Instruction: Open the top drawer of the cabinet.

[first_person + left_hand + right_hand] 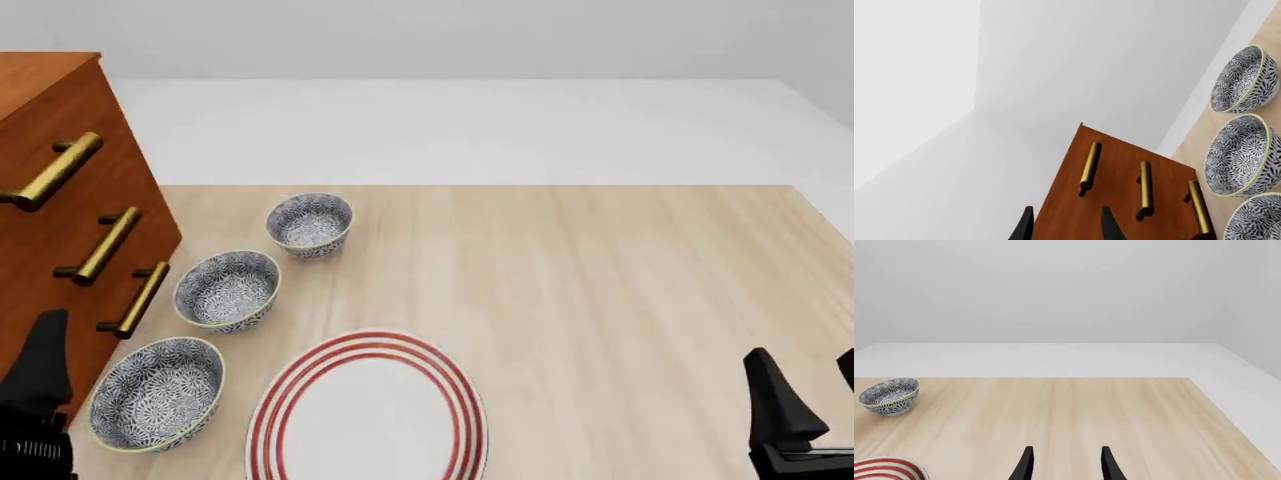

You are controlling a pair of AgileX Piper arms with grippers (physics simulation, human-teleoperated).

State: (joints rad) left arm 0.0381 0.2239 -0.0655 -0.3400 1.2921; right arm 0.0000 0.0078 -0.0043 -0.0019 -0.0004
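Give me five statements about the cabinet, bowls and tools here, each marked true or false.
1. The cabinet has three brass handles. True.
2. The top drawer is pulled out. False: its front sits flush with the others.
3. Three patterned bowls stand beside the cabinet. True.
4. The left tool grips a handle. False: it is open and holds nothing.
5. The red-ringed plate holds a bowl. False: it holds nothing.
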